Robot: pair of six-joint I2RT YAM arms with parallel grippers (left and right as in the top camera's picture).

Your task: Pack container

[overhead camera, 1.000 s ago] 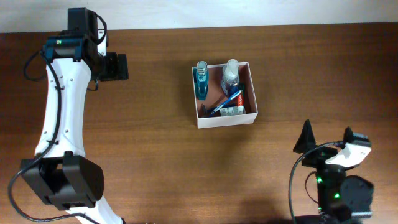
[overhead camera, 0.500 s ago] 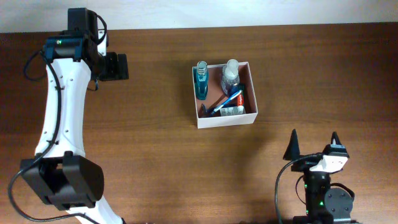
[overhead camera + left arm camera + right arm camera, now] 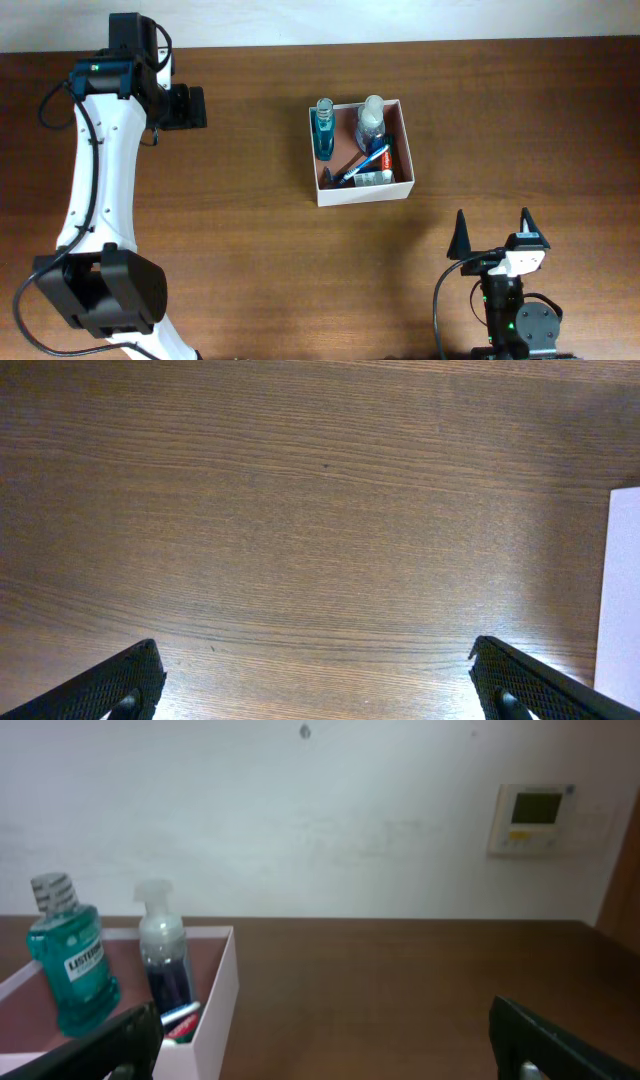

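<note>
- Finds the left gripper at the far left, fingers spread wide with nothing between them, over bare desk and well apart from the container.
- Places the container right of centre, toward the far side of the desk, upright and open-topped.
- Counts inside it a teal mouthwash bottle and a clear spray bottle, both standing along the far wall, plus a blue toothbrush and a small tube lying toward the near wall.
- Finds the right gripper at the near right, released and empty, well apart from the container and pointing past its right side toward the wall behind the desk.
- Judges the packing as good as done: sees no loose item anywhere on the desk from overhead, and neither gripper carries anything. Probably leaves only parking the arms, if anything at all.
- Cannot name the white sliver at the right edge of the left wrist view; likely the container's wall, but shows too little to be sure.
- Cannot make out the small dark thing in the container's near-left corner, nor the floor beneath the items.
- Loses the container's near wall and lower half in the right wrist view, cut off at the frame's bottom and partly behind a finger.
- Cannot rule out things beyond the overhead frame's near edge.
</note>
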